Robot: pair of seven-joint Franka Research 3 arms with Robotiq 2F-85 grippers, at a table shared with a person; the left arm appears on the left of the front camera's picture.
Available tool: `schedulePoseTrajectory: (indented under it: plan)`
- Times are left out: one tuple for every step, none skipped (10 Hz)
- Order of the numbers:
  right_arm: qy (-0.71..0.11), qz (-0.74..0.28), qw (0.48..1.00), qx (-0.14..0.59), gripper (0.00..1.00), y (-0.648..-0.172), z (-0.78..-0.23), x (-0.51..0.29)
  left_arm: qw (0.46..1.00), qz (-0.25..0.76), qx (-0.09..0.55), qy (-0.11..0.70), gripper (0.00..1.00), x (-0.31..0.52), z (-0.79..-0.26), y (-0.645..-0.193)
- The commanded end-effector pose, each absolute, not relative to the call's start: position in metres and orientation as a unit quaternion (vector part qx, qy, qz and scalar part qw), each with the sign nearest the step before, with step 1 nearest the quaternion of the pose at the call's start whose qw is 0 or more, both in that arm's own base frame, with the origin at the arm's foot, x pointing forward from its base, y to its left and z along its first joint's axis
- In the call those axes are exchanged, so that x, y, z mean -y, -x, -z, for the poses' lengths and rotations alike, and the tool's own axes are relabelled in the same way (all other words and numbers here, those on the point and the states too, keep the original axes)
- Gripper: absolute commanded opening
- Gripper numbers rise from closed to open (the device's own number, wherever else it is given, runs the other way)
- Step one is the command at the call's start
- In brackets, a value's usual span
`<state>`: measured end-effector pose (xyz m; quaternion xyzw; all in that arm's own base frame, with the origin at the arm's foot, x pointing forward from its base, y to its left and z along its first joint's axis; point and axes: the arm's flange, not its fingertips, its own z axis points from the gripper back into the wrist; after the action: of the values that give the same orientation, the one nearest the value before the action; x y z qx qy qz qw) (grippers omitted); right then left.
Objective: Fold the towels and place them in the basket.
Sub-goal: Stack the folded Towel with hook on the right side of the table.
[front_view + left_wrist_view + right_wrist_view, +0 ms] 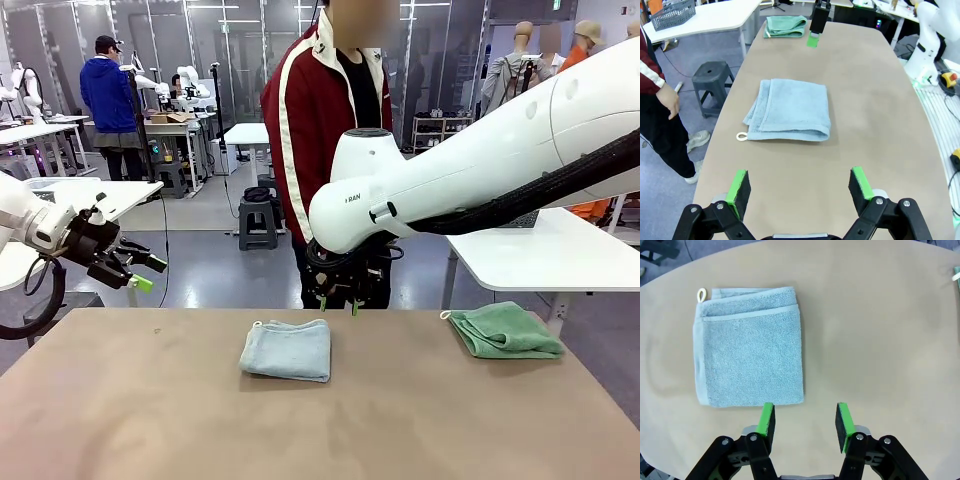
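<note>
A folded light grey towel [287,350] is seen at the table's [150,420] middle, with a folded mint green towel [503,331] at the far right edge. The right gripper [338,303] is held above the table just to the right of the grey towel, its jaws partly apart and empty, as the right wrist view makes plain. The left gripper [138,272] is kept off the table's left, spread wide with nothing between its pads [738,186]. In the left wrist view a dark mesh basket [673,14] is shown on a white side table [725,15], along with the person's hand [671,102].
</note>
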<state>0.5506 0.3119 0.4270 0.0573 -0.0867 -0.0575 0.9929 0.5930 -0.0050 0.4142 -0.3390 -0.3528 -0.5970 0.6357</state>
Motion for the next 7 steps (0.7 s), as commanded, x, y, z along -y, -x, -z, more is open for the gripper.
schedulePoseTrajectory:
  plan:
    - [-0.049,0.06,0.993,0.089,0.62,-0.553,-0.429,-0.312,0.636,0.597,0.354,0.336,1.0,0.006,-0.416,-0.592]
    - [-0.049,0.06,0.993,0.089,0.62,-0.553,-0.429,-0.312,0.636,0.597,0.354,0.336,1.0,0.006,-0.416,-0.592]
    - [-0.057,0.058,0.993,0.087,0.62,-0.551,-0.427,-0.312,0.636,0.597,0.354,0.336,1.0,0.006,-0.416,-0.592]
    - [-0.075,0.065,0.993,0.068,0.62,-0.552,-0.417,-0.312,0.636,0.597,0.354,0.336,1.0,0.006,-0.416,-0.592]
    - [-0.089,0.073,0.991,0.063,0.62,-0.551,-0.407,-0.313,0.636,0.597,0.354,0.336,1.0,0.006,-0.416,-0.592]
    - [-0.095,0.084,0.99,0.057,0.62,-0.549,-0.398,-0.315,0.636,0.597,0.354,0.336,1.0,0.006,-0.416,-0.592]
    - [-0.098,0.09,0.99,0.053,0.62,-0.548,-0.388,-0.318,0.636,0.597,0.354,0.336,1.0,0.006,-0.416,-0.592]
